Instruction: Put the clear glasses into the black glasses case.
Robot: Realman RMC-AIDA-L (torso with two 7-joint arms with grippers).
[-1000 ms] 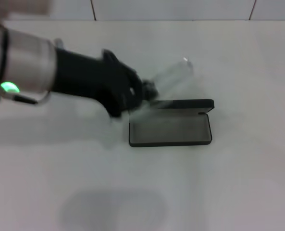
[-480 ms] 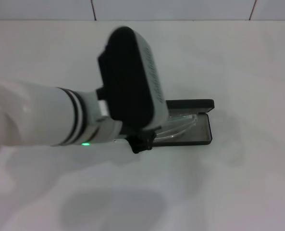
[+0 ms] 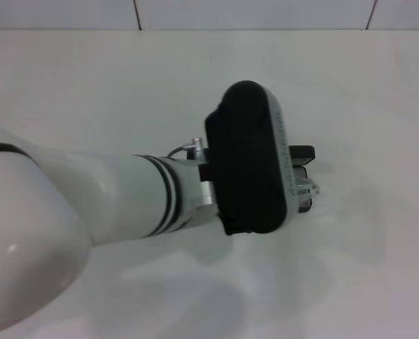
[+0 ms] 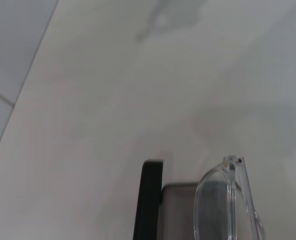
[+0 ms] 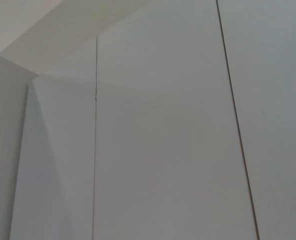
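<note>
1. There is one pair of clear glasses [image 4: 226, 206]. You can see it in the left wrist view, and a small see-through bit of it pokes out in the head view [image 3: 309, 189].
2. There is one black glasses case [image 3: 304, 152]. It also shows in the left wrist view [image 4: 148, 200].
3. There is one robot arm [image 3: 110, 201] in the head view. It is the left one.
4. There is one white surface [image 3: 89, 92] under all of it.
5. The right wrist view shows only pale wall panels, with two thin dark lines between them.
</note>
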